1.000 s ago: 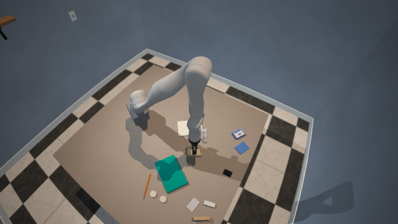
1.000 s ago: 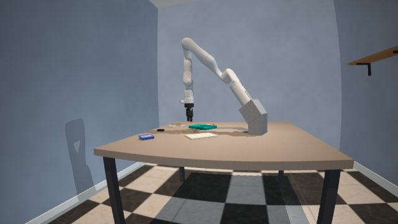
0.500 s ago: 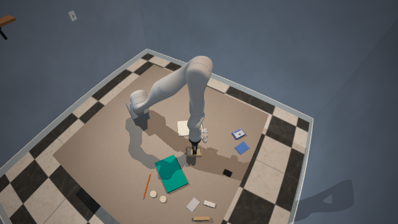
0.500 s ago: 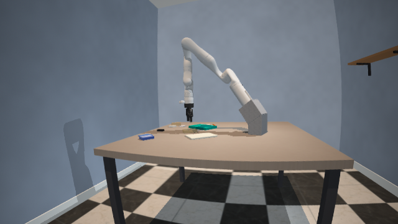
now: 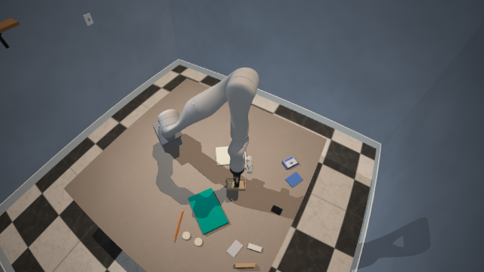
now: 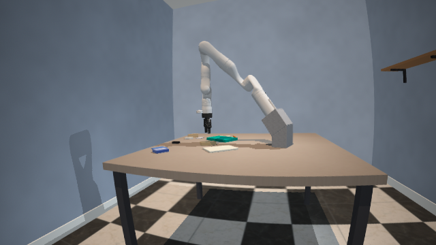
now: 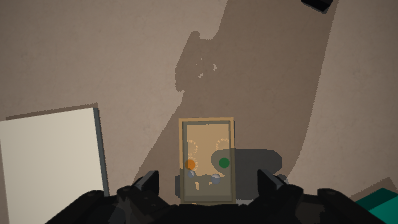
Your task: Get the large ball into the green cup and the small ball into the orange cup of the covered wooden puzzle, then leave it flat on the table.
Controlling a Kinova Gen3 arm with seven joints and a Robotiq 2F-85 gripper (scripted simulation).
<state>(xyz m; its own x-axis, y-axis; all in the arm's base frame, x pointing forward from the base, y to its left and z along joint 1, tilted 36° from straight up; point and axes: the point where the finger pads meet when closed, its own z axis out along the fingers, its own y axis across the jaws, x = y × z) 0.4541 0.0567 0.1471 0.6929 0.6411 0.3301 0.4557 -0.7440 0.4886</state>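
Note:
The covered wooden puzzle [image 5: 243,184] [image 6: 208,143] [image 7: 207,131] lies flat on the table, in the arm's shadow. In the wrist view its orange cup [image 7: 190,164] is on the left and its green cup [image 7: 223,162] on the right. Two pale balls [image 7: 192,173] [image 7: 216,178] lie just below the cups, outside them; I cannot tell which is larger. My gripper [image 5: 237,184] [image 6: 207,131] [image 7: 207,181] is open and empty. It hangs a short way above the puzzle's near end, with a finger on each side.
A white pad [image 5: 221,156] [image 6: 220,148] [image 7: 50,155] lies beside the puzzle, and a teal book [image 5: 208,211] [image 6: 222,138] [image 7: 382,202] on its other side. Two blue items [image 5: 290,162] [image 5: 293,179], a black block [image 5: 277,210] [image 7: 317,4], a pencil [image 5: 178,225] and two discs [image 5: 186,236] lie farther off.

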